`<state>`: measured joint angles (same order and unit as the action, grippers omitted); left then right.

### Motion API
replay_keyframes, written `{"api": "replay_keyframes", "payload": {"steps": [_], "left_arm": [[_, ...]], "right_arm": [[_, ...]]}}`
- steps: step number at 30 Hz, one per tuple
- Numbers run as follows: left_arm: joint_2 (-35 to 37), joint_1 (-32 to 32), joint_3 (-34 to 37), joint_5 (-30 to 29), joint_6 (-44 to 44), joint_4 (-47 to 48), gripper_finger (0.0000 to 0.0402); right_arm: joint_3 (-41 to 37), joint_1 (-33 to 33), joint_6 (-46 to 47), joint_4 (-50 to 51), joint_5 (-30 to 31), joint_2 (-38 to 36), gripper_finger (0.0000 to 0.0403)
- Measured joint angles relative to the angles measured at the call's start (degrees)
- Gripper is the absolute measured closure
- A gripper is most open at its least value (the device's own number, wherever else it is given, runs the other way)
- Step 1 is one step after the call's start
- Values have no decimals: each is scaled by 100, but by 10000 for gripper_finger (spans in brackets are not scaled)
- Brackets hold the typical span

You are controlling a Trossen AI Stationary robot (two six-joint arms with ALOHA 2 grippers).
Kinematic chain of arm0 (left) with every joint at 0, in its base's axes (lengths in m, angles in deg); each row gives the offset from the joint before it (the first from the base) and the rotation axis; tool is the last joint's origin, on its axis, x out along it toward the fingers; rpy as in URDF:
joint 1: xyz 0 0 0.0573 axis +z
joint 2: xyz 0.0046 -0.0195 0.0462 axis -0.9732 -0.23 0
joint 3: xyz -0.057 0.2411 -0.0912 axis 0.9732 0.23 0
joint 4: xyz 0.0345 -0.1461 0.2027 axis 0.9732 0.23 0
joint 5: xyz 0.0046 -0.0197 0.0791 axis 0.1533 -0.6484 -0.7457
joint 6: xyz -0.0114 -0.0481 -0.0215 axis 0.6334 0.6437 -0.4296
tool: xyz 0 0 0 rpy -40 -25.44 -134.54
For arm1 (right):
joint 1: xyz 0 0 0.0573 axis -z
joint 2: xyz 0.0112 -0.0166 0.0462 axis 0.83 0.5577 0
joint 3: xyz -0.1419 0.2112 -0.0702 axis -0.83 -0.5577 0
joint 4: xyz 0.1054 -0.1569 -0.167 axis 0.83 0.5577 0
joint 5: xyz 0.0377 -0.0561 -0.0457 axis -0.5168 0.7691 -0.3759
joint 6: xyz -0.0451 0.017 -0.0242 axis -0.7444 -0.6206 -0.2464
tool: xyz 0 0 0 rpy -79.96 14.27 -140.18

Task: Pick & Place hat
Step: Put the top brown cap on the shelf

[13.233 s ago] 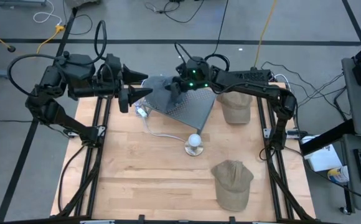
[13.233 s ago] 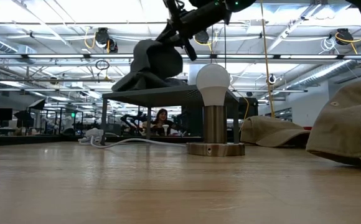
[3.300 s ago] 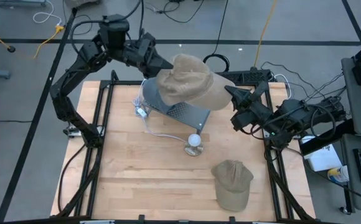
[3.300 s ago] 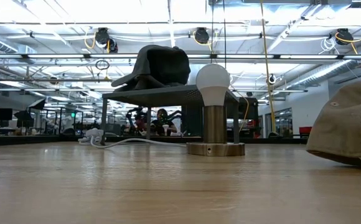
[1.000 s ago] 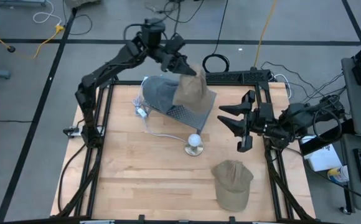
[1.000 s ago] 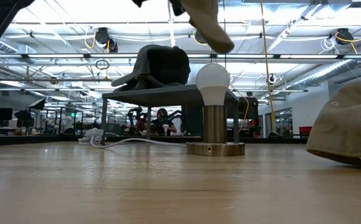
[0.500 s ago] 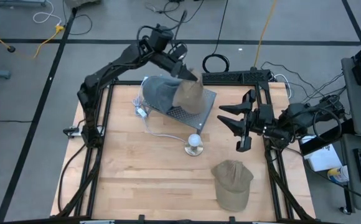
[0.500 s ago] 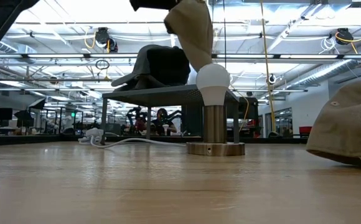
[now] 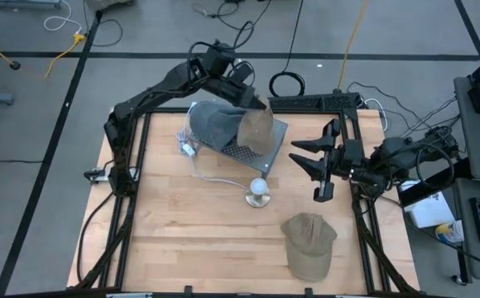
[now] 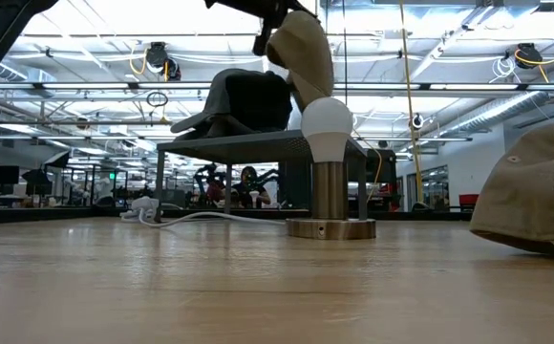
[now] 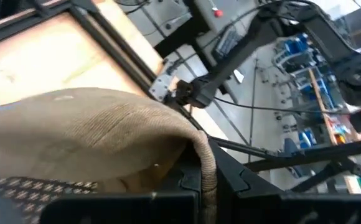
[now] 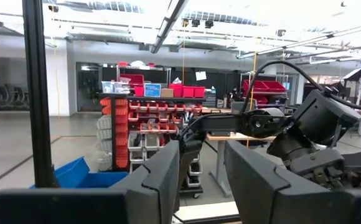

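No readable writing shows anywhere. The left hand (image 9: 248, 93) is clamped on a tan cloth hat (image 9: 255, 131), now lowered beside the dark grey hat (image 9: 211, 124) on the perforated grey metal stand (image 9: 261, 149) at the far desk (image 9: 190, 240). The right hand (image 9: 306, 157) stays apart-fingered at the right edge. Another tan hat (image 9: 309, 244) lies near-right.

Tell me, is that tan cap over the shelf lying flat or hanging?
Hanging: the tan fabric cap dangles tilted from the left gripper above the grey metal shelf.
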<state>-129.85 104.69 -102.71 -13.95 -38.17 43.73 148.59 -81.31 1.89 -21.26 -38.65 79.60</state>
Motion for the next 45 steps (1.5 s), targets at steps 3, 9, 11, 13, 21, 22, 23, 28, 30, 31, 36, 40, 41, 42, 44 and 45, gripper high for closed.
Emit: {"api": "replay_keyframes", "payload": {"steps": [3,9,11,13,21,22,23,28,30,31,36,40,41,42,44,45], "left_arm": [[0,-109,0,286,6,-199,396],[9,-252,-2,434,-55,-48,397],[9,-270,-2,66,-148,225,397],[9,-264,-2,-435,-258,623,397],[9,-252,-2,-1487,-523,1212,397],[9,-254,-2,-1603,-572,1284,397],[9,-252,-2,-1707,-618,1365,397],[9,-265,-2,-2250,-724,1952,397],[9,-269,-2,-2428,-795,2107,397],[9,-267,-2,-2488,-837,2161,397],[9,-345,-2,-2758,-999,2259,397],[8,-481,-2,-3238,-1069,2303,397],[7,-503,-2,-3328,-1069,2315,397],[7,-522,-2,-3411,-1075,2337,397],[7,-566,-2,-3574,-1110,2399,397],[7,-594,-2,-3698,-1139,2444,397]], "right_arm": [[0,0,-222,58,0,0,282],[0,-1,-396,341,2,0,285],[0,0,-374,432,2,0,286],[0,-1,-350,536,2,-1,286],[0,0,-340,800,2,0,287],[0,0,-344,800,2,0,287],[0,0,-344,801,2,0,288],[0,0,-348,802,2,0,288],[0,0,-348,804,2,-2,289],[0,0,-348,808,2,0,289],[0,0,-350,857,2,0,289],[0,0,-340,993,2,0,291],[0,0,-338,1045,0,-2,291],[0,-2,-338,1089,0,0,291],[0,-1,-336,1120,2,0,291],[-14,0,-335,1086,1,0,291]]}}
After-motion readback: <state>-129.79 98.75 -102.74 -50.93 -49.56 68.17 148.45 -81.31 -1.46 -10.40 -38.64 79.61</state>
